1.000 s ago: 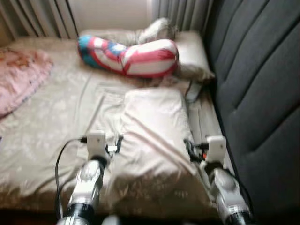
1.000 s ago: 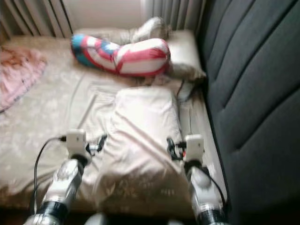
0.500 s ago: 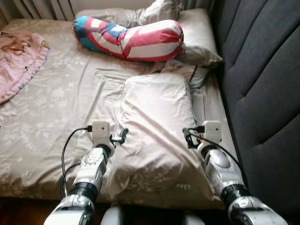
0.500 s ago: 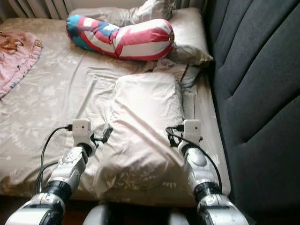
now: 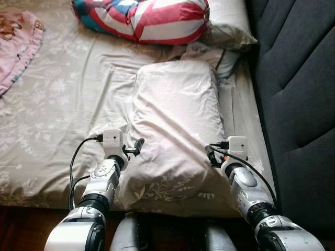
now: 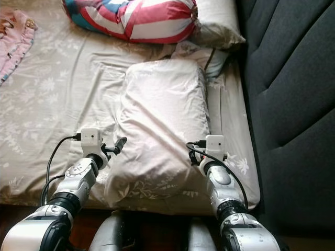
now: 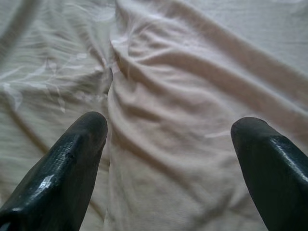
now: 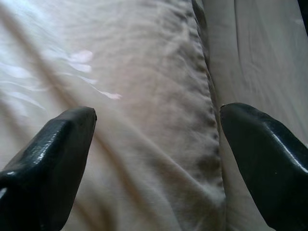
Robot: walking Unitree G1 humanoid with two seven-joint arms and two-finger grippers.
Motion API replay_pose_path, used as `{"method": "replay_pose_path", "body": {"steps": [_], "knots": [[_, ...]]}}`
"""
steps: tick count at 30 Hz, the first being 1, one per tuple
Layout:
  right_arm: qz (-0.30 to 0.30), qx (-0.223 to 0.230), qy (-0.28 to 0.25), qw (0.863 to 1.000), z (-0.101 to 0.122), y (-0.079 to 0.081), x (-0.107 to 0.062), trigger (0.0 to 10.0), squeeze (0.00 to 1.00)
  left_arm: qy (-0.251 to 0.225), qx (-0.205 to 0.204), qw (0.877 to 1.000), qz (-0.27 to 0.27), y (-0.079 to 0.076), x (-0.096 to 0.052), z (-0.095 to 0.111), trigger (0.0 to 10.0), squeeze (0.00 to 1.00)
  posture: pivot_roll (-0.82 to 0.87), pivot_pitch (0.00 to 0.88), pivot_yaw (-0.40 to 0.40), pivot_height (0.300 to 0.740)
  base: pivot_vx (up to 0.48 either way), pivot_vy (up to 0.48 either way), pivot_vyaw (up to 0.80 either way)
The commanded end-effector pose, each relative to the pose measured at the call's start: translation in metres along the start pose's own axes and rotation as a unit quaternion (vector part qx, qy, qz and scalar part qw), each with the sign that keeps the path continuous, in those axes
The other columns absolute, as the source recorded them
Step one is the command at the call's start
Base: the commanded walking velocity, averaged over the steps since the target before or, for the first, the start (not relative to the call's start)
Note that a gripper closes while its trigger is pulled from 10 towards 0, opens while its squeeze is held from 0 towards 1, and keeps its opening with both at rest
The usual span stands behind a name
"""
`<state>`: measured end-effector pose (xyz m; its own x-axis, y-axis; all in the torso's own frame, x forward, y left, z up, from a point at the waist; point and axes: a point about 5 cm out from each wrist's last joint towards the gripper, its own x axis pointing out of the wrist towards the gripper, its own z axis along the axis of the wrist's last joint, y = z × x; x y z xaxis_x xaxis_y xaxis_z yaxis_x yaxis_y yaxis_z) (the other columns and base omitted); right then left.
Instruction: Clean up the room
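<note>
1. Your pillow point(image 5: 175, 125) lies lengthwise on the bed point(image 5: 57, 115), near the dark headboard point(image 5: 298, 78).
2. The left gripper point(image 7: 168, 139) and right gripper point(image 8: 156, 139) flank its near end, fingers spread and holding nothing.
3. Closing now may pinch only loose pillowcase, so the pillow could sag and slip.
4. The striped bolster point(image 5: 146, 18) beyond could get bumped.

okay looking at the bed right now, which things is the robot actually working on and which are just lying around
In the job:
- beige pillow at the near edge of the bed
- left tool, open at the pillow's left edge
- right tool, open at its right edge

Just lying about:
- striped bolster
- pink blanket
- second beige pillow by the dark headboard
</note>
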<state>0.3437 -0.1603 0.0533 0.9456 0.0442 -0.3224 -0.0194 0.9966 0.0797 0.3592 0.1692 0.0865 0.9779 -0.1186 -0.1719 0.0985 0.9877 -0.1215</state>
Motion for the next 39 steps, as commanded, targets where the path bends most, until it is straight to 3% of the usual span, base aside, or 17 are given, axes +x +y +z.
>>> {"method": "replay_pose_path", "body": {"steps": [1, 3, 4, 5, 6, 7, 8, 9, 11, 15, 18, 39], "knots": [[-0.011, 0.005, 0.013, 1.0, -0.004, -0.004, -0.001, 10.0, 1.0, 0.011, -0.01, 1.0, 0.006, 0.004, -0.003, -0.008, 10.0, 1.0, -0.12, 0.368, -0.004, 0.672, 0.0, 0.0, 0.0], [-0.02, 0.002, 0.013, 1.0, -0.002, -0.006, 0.0, 10.0, 1.0, 0.01, -0.015, 1.0, 0.009, 0.005, -0.003, -0.009, 10.0, 1.0, -0.12, 0.371, -0.002, 0.672, 0.0, 0.0, 0.0], [-0.022, 0.002, 0.013, 1.0, -0.001, -0.006, 0.0, 10.0, 1.0, 0.01, -0.015, 1.0, 0.01, 0.005, -0.004, -0.009, 10.0, 0.22, -0.12, 0.371, -0.002, 0.672, 0.0, 0.0, 0.0], [-0.028, 0.001, 0.015, 1.0, -0.001, -0.007, 0.001, 10.0, 1.0, 0.01, -0.015, 1.0, 0.01, 0.005, -0.004, -0.009, 10.0, 0.22, -0.12, 0.373, 0.0, 0.672, 0.0, 0.0, 0.0], [-0.033, 0.003, 0.016, 0.999, 0.0, -0.009, 0.001, 10.0, 1.0, 0.009, -0.014, 1.0, 0.011, 0.006, -0.004, -0.009, 10.0, 0.0, -0.12, 0.374, 0.002, 0.672, 0.0, 0.0, 0.0], [-0.037, 0.006, 0.015, 0.999, 0.002, -0.011, 0.002, 10.0, 0.94, 0.007, -0.014, 1.0, 0.012, 0.008, -0.004, -0.009, 10.0, 0.0, -0.11, 0.374, 0.005, 0.672, 0.0, 0.0, 0.0], [-0.036, 0.009, 0.014, 0.999, 0.003, -0.011, 0.002, 10.0, 0.13, 0.006, -0.014, 1.0, 0.012, 0.008, -0.005, -0.008, 10.0, 0.0, -0.11, 0.374, 0.005, 0.672, 0.0, 0.0, 0.0], [-0.035, 0.02, 0.015, 0.999, 0.003, -0.011, 0.002, 10.0, 0.0, 0.004, -0.014, 1.0, 0.012, 0.008, -0.005, -0.008, 10.0, 0.0, -0.11, 0.373, 0.007, 0.672, 0.0, 0.0, 0.0], [-0.032, 0.045, 0.019, 0.998, 0.003, -0.011, 0.002, 10.0, 0.0, 0.001, -0.014, 1.0, 0.011, 0.009, -0.006, -0.008, 10.0, 0.0, -0.1, 0.373, 0.008, 0.672, 0.0, 0.0, 0.0], [-0.033, 0.038, 0.031, 0.998, -0.001, -0.013, 0.001, 10.0, 0.0, -0.004, -0.013, 1.0, 0.012, 0.011, -0.007, -0.007, 10.0, 0.0, -0.1, 0.372, 0.012, 0.672, 0.0, 0.0, 0.0], [-0.036, 0.092, 0.045, 0.994, -0.007, -0.013, 0.0, 10.0, 0.0, -0.009, -0.01, 1.0, 0.012, 0.014, -0.009, -0.007, 10.0, 0.0, -0.09, 0.37, 0.014, 0.672, 0.0, 0.0, 0.0], [0.022, 0.072, 0.135, 0.988, -0.047, 0.005, -0.011, 10.0, 0.0, -0.026, -0.001, 1.0, 0.011, 0.024, -0.026, -0.006, 10.0, 0.0, 0.0, 0.364, 0.043, 0.672, 0.0, 0.0, 0.0]]}}
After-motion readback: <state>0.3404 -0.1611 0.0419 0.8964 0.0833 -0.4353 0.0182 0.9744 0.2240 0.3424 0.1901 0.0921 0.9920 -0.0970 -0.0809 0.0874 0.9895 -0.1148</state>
